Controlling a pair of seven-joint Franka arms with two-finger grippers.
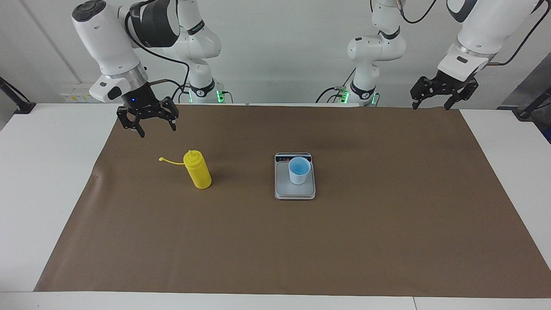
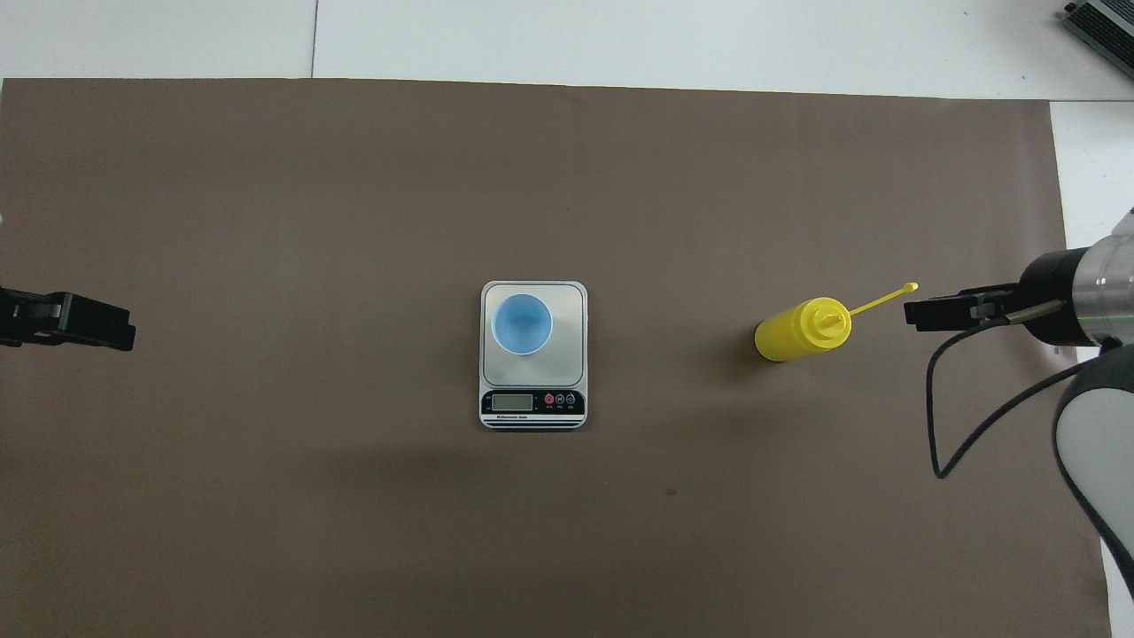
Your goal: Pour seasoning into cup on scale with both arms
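The right tool (image 1: 147, 125) hangs in the air with its fingers spread apart, holding nothing, over the brown mat (image 1: 387, 241) near the bottle (image 1: 198, 169), touching neither. The left tool (image 1: 432, 102) waits with fingers apart and empty above the mat's edge at the left arm's end of the desk (image 1: 38, 181).

The bottle stands upright on the mat toward the right arm's end, its thin tethered cap sticking out sideways. Well apart from it, mid-mat, lies the scale (image 1: 295, 191) with the cup (image 1: 299, 170) upright on its plate. Nothing stands between bottle and scale.

The bottle is smooth yellow plastic, cylindrical with a cone nozzle; the cup is light blue and tapered; the scale is flat and silver-grey, its dark display strip on the robots' side.
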